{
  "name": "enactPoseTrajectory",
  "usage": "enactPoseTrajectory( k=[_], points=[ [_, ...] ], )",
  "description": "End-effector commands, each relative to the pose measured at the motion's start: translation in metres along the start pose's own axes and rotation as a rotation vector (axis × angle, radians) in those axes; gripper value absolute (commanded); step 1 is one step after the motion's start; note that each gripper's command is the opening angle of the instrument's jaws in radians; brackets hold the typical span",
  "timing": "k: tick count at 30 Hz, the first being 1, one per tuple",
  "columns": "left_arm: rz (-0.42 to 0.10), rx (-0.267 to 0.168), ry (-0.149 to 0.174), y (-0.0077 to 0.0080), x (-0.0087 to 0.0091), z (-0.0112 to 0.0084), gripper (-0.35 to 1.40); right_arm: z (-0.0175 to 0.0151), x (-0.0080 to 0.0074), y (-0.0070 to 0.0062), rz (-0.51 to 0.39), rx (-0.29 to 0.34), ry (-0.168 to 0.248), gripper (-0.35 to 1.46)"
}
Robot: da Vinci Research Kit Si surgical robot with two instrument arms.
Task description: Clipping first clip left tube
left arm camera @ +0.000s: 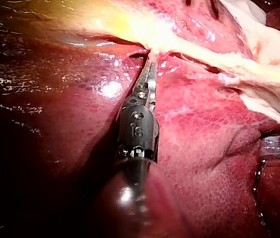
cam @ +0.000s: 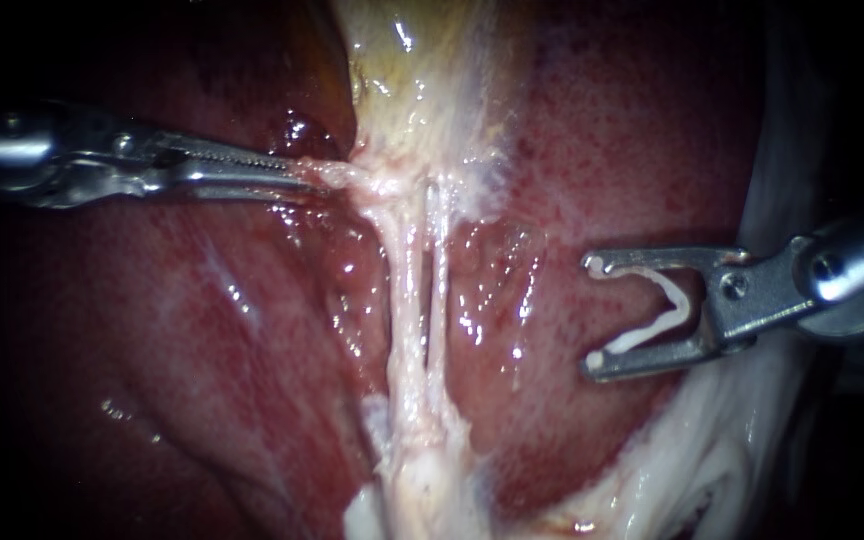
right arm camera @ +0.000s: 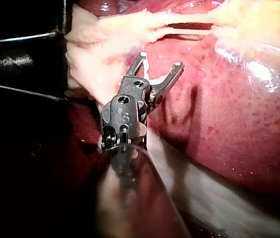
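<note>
Endoscope: left tool (cam: pixel 304 177) comes in from the left, jaws together and clamped on the pale tissue (cam: pixel 367 180) just below the gallbladder (cam: pixel 422 70), at the top of the tubes. Left tube (cam: pixel 405 300) and right tube (cam: pixel 439 280) run down side by side over the liver (cam: pixel 202 330), a narrow gap between them. Right tool (cam: pixel 592 315) comes in from the right, jaws wide apart, white clip (cam: pixel 667 310) seated between them. Its open mouth faces the tubes but is well apart from them; the right tube lies between it and the left tube. No clip on either tube.

Left wrist: left tool (left arm camera: pixel 149 69), jaws together, tips buried in pale tissue under the yellow gallbladder (left arm camera: pixel 130 25). Liver (left arm camera: pixel 204 144) on both sides of the shaft.

Right wrist: right tool (right arm camera: pixel 161 60), jaws apart, clip (right arm camera: pixel 144 55) inside them. Two pale strands (right arm camera: pixel 179 19) lie ahead of the jaws, not touching; cannot tell which is the left tube. Liver (right arm camera: pixel 239 114) beside the tool.
</note>
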Motion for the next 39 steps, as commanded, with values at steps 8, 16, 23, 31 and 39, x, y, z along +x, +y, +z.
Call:
enactPoseTrajectory(
  k=[8, 16, 23, 31, 39],
  points=[
    [-0.019, 0.011, 0.022, -0.001, 0.004, -0.0062, -0.35, 0.0001, 0.0, 0.0001, 0.001, -0.001, 0.0, 0.5],
    [-0.006, 0.034, 0.042, -0.0014, 0.0053, -0.0095, -0.35, 0.0007, 0.0005, 0.0002, 0.003, 0.011, 0.01, 0.5],
    [-0.005, 0.036, 0.042, -0.0014, 0.0053, -0.0093, -0.35, 0.0045, 0.0022, 0.0002, 0.092, 0.024, 0.113, 0.5],
    [-0.005, 0.036, 0.042, -0.0013, 0.0053, -0.0093, -0.35, 0.0108, 0.003, -0.0002, 0.198, 0.063, 0.193, 0.5],
    [-0.005, 0.037, 0.042, -0.0013, 0.0052, -0.0091, -0.35, 0.014, 0.0027, 0.0, 0.275, 0.108, 0.242, 0.5]
  ],
)
